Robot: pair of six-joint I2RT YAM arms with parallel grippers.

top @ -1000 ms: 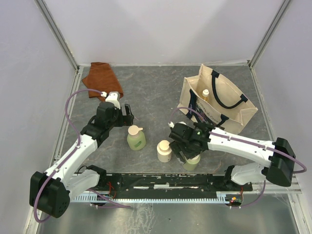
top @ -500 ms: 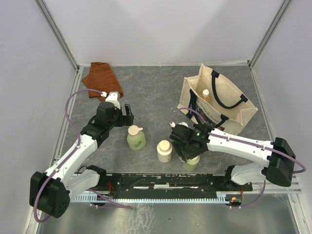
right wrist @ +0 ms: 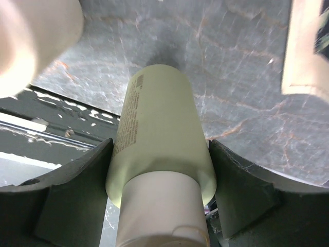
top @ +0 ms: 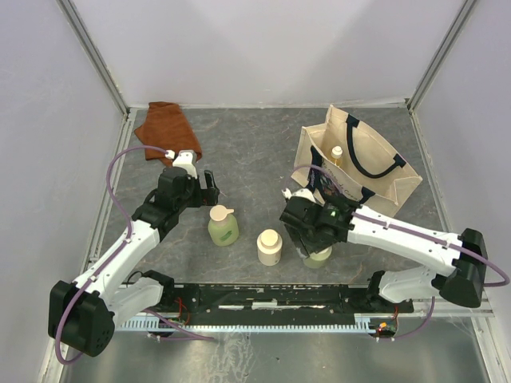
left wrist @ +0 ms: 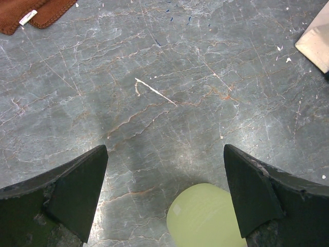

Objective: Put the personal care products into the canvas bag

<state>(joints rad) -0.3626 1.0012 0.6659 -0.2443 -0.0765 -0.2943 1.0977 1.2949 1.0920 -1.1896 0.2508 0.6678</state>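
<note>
Fingers of my right end effector (right wrist: pixel 159 154) pinch the pale green cream-capped bottle (right wrist: pixel 157 113). I see my left end effector (left wrist: pixel 165 159) spread wide by the spout-capped bottle (left wrist: pixel 205 218).

Left arm stretched forward, left gripper (top: pixel 209 186) spread wide, holding nothing. Right arm angled inward, right gripper (top: pixel 313 247) clamped on both sides of green bottle (right wrist: pixel 159 128).
</note>
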